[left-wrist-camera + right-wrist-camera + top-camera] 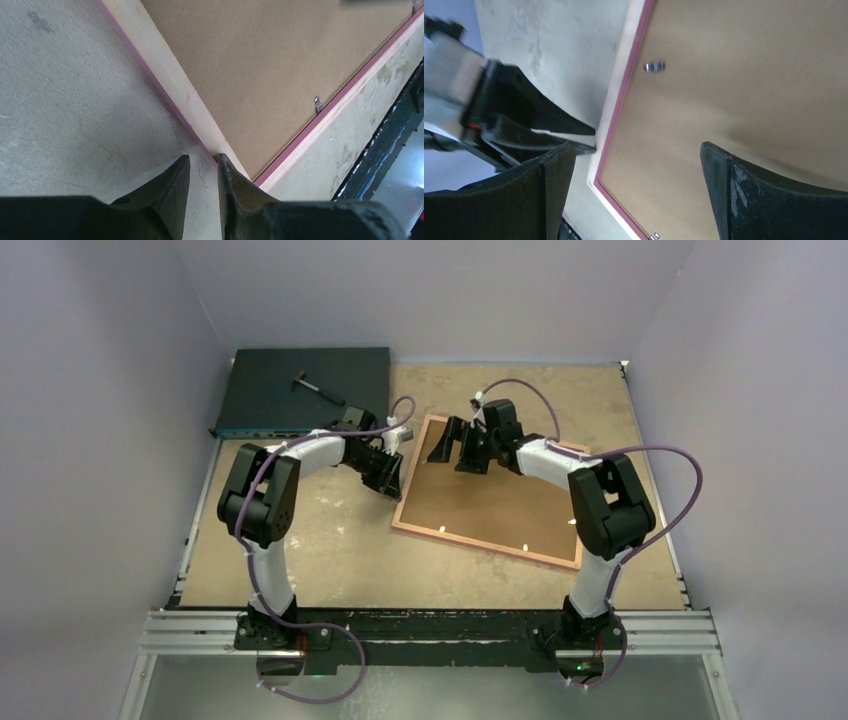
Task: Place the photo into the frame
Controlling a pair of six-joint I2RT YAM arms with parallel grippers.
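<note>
The frame point(480, 546) lies face down on the table, its pink-edged pale back up, with a brown backing board point(500, 500) inside it. The photo is hidden from view. My left gripper point(392, 478) is low at the frame's left edge near its front corner. In the left wrist view its jaws point(203, 159) stand a narrow gap apart over bare table, and the right fingertip touches the frame's rim point(170, 75). My right gripper point(455, 454) hovers wide open over the board's far-left part point(734, 90), holding nothing; its own view point(636, 147) also shows the frame's left rim point(621, 80).
A dark flat electronics box point(305, 390) sits at the back left with a small tool point(318, 388) on it. Small metal clips point(317, 103) point(654, 65) line the frame's inner edge. Grey walls close in on three sides, and a metal rail point(430, 630) runs along the near edge.
</note>
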